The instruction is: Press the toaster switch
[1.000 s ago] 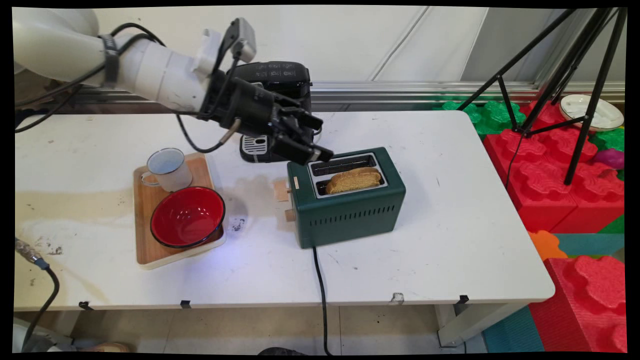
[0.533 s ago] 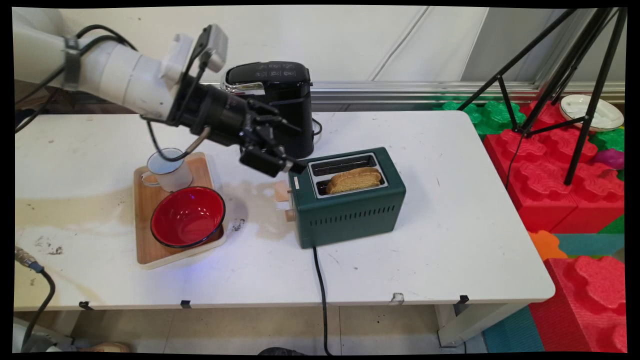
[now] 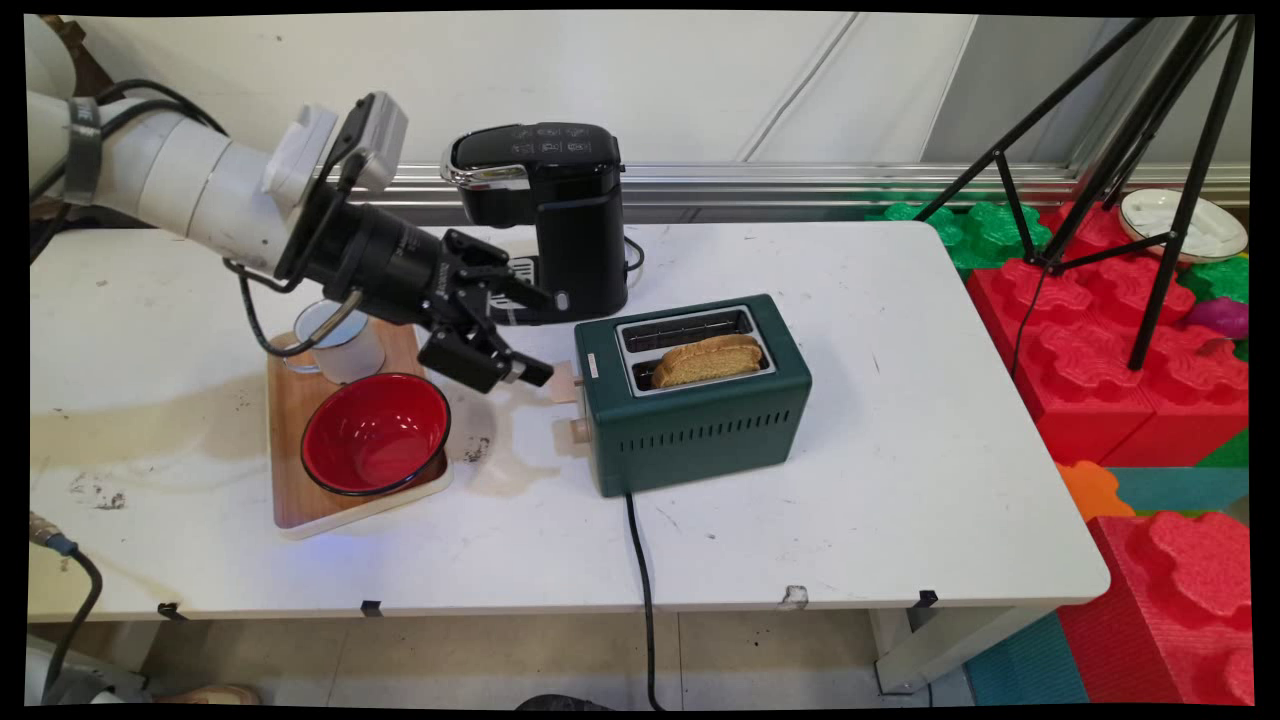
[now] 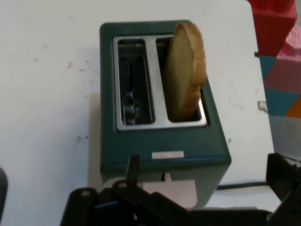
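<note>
A dark green two-slot toaster (image 3: pixel 700 415) stands mid-table, and a slice of toast (image 3: pixel 708 360) sticks up from its near slot. Its far slot is empty. A pale wooden lever (image 3: pixel 564 381) and a small knob (image 3: pixel 578 430) protrude from its left end. My gripper (image 3: pixel 545 338) hangs open just left of the toaster, with its lower finger close to the lever and nothing between the fingers. From the hand view I look down on the toaster (image 4: pixel 160 155), the toast (image 4: pixel 186 75) in the right slot and the lever (image 4: pixel 171 193) just ahead of the linkage.
A black coffee machine (image 3: pixel 555 215) stands behind the gripper. Left of it a wooden board (image 3: pixel 300 480) carries a red bowl (image 3: pixel 375 433) and a white mug (image 3: pixel 335 340). The toaster's black cord (image 3: pixel 640 570) runs off the front edge. Tripod legs (image 3: pixel 1150 200) and foam blocks (image 3: pixel 1120 370) lie right.
The gripper has swung left and down, from above the toaster's left top edge to beside the lever at its left end. The toaster and toast have not moved.
</note>
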